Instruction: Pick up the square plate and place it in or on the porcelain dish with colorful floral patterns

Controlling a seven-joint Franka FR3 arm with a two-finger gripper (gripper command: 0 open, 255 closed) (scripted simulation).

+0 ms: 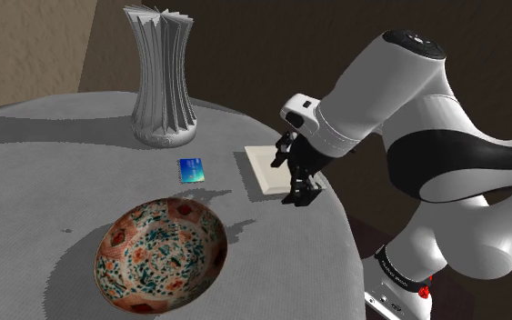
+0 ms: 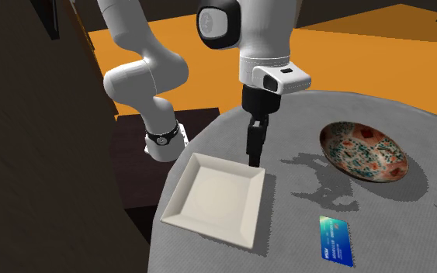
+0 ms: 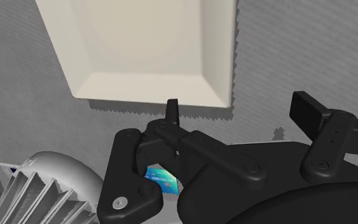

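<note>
Square white plate (image 1: pixel 265 169) flat on grey tbl (image 1: pixel 45 182), close to tbl's right edge in shoulder view. Gripper (image 1: pixel 300 194) low at plate's near-right rim, fingers apart, nothing btwn them. Floral bowl (image 1: pixel 161 259) well apart, near-left. Blue card (image 1: pixel 189 170) left of plate.

Your cream square plate (image 2: pixel 216 198) lies flat just beside the jaws; the floral bowl (image 1: pixel 161 259) sits upright, well apart.
</note>
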